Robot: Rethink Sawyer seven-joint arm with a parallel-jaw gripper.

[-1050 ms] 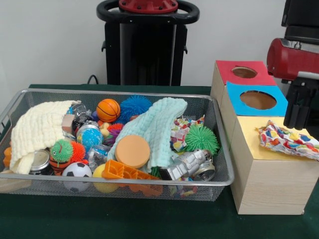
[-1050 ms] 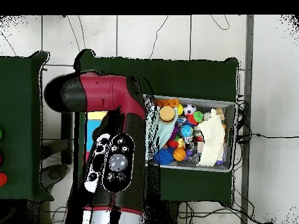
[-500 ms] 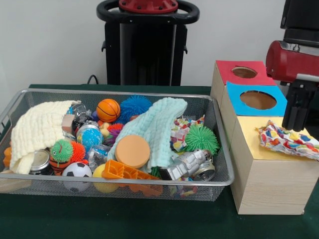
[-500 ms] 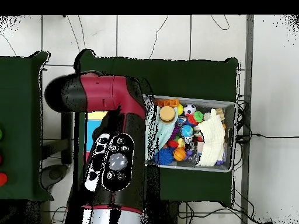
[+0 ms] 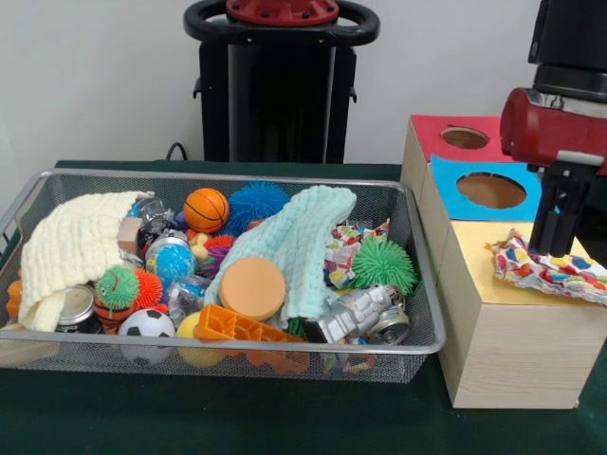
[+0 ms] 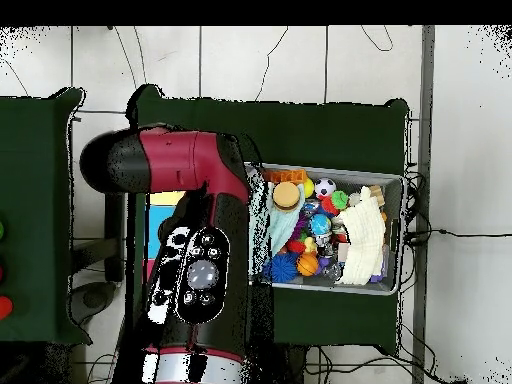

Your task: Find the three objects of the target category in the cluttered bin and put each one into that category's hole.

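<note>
Wooden box [image 5: 493, 341] shows two round holes, one patterned cloth [image 5: 548, 269].

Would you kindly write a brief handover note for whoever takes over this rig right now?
End effector: down over the yellow-topped section of the wooden box, at the near edge of the patterned cloth; shut.
Things: the patterned cloth lies spread on the yellow top, covering where a hole would be. The blue hole and red hole stand open. The wire bin is full: a mint cloth, a cream cloth, another patterned piece, balls, cans.
Done: one cloth brought to the box, not pushed in.
Left: push it through, then probably fetch the other cloths.
</note>
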